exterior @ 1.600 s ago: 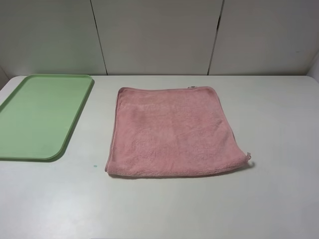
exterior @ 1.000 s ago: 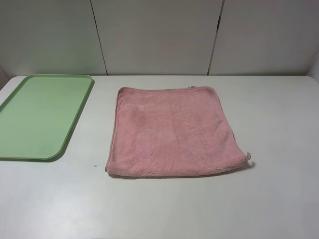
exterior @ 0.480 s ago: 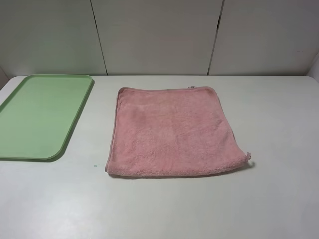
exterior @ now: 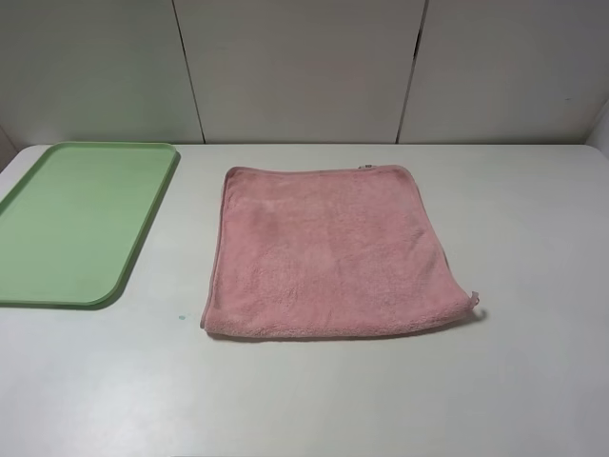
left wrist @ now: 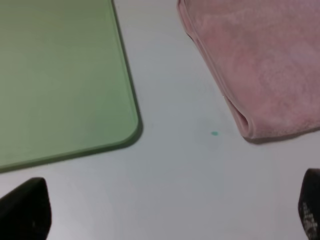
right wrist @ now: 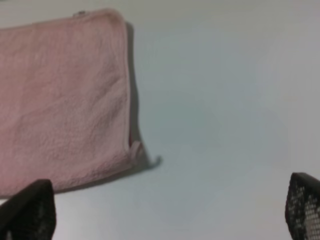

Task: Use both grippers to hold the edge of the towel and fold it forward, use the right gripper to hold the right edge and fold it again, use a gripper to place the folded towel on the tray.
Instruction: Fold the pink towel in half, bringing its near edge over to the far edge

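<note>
Change: none since the earlier frames; towel (exterior: 328, 252) lay unmoved on white table (exterior: 533, 381), apart from tray (exterior: 86, 224); first fold judged not begun | Left gripper (left wrist: 167, 210), right gripper (right wrist: 165, 210): jaws spread wide, empty, off the towel | Room: near edge (exterior: 324, 333) unobstructed, bare table around.

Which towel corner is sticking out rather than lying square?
The near right corner of the towel in the high view: it juts out past the side hem in a small point and casts a shadow. The other three lie flat.
</note>
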You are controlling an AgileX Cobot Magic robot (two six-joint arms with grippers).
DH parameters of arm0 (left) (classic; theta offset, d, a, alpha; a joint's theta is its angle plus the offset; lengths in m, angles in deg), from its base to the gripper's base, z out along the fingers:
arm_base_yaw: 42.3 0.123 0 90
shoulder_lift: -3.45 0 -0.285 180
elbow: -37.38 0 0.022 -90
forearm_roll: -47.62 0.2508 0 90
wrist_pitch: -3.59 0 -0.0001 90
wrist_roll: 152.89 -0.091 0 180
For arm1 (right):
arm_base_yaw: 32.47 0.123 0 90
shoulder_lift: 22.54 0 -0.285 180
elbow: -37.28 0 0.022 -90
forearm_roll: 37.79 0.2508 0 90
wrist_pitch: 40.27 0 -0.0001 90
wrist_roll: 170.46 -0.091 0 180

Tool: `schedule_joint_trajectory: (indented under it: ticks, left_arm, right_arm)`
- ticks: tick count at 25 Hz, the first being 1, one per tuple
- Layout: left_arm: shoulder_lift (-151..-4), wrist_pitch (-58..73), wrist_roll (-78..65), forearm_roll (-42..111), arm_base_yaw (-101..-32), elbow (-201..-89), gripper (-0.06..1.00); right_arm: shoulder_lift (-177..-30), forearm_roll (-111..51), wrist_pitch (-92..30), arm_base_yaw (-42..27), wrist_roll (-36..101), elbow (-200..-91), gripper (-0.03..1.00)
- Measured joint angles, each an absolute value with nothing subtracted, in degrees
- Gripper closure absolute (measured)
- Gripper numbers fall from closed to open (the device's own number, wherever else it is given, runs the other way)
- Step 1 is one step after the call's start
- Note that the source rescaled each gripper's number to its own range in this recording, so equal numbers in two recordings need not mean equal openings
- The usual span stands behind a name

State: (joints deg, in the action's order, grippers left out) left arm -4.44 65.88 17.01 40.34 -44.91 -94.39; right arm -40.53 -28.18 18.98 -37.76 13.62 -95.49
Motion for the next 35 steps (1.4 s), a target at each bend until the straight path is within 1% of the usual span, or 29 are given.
schedule_joint_trajectory:
  ticks: [7,10,13,17,20,29,35]
  left_arm:
    - [-19.1,71.9,9.9,40.3,-45.6,-103.9,-0.06]
    - [-25.1,71.9,8.8,40.3,-49.9,-107.6,-0.06]
    - [-29.7,71.8,7.7,41.9,-56.5,-110.3,-0.06]
    - [-35.5,71.8,5.4,47.2,-65.4,-112.2,-0.06]
    - [-40.1,71.8,3.2,50.8,-69.8,-112.4,-0.06]
    - [-53.7,69.3,-1.8,52.5,-80.8,-112.4,-0.05]
    - [-63.4,64.4,-6.4,52.4,-83.7,-112.4,-0.04]
  right_arm:
    - [-53.1,-24.5,19.3,-37.8,19.6,-102.1,-0.03]
    - [-57.7,-22.6,18.9,-37.8,23.1,-103.9,-0.03]
    - [-61.6,-20.6,17.2,-37.0,27.1,-104.4,-0.03]
    - [-66.2,-19.5,15.7,-32.7,32.1,-104.7,-0.03]
    - [-69.5,-19.4,15.6,-28.6,34.6,-104.7,-0.03]
    - [-78.8,-19.4,12.0,-17.3,42.0,-104.7,-0.03]
    - [-86.5,-21.1,8.4,-11.2,46.9,-104.7,-0.03]
